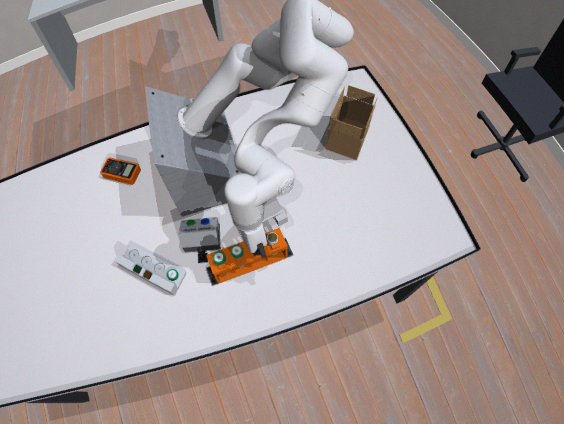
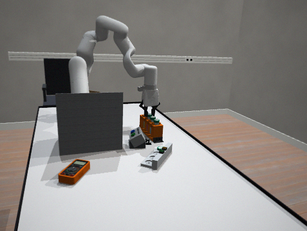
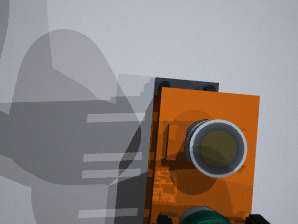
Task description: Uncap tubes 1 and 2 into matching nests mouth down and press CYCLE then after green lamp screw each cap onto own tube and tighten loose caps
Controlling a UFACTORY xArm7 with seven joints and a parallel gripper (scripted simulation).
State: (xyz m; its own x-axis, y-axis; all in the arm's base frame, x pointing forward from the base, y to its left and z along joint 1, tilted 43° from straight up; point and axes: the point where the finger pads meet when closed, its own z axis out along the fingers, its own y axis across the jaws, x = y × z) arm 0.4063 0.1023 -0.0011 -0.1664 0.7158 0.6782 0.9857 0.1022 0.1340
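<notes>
The orange decapping station stands near the table's front edge. Tube 1 at its right end is open, with no cap; it also shows in the wrist view. My gripper points straight down over tube 2. Its fingers stand a little apart on either side of tube 2's green cap, so it is open. Tubes 3 and 4 wear green caps. One green cap lies in the right end nest of the cap tray.
The grey key housing with the blue key and the green key stands just behind the station. A grey upright panel, an orange multimeter and a cardboard box are also on the table.
</notes>
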